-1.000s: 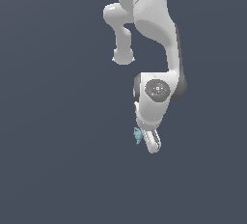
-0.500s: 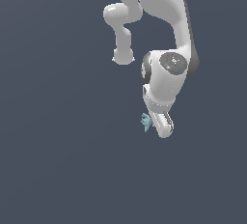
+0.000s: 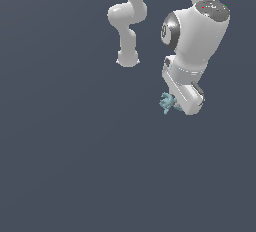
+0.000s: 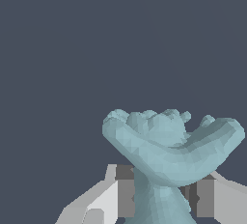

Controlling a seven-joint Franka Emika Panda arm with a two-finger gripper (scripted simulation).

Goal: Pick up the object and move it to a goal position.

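Observation:
The object (image 3: pixel 166 103) is a small pale teal-blue item with spiky lobes, sticking out at the tip of the white gripper (image 3: pixel 176 105) in the exterior view. In the wrist view the object (image 4: pixel 169 146) fills the lower half, a curved, knobbly shape whose stem runs down between the two fingers (image 4: pixel 118 196). The gripper (image 4: pixel 161 198) is shut on that stem. The object hangs above the dark floor, held off it by the arm.
The white arm (image 3: pixel 197 31) reaches down from the top of the exterior view, with its base link (image 3: pixel 127 36) further back. A plain dark grey-blue floor (image 3: pixel 75 166) lies all around.
The arm has carried the object upward and toward the exterior view's right. The grip on the object is unchanged.

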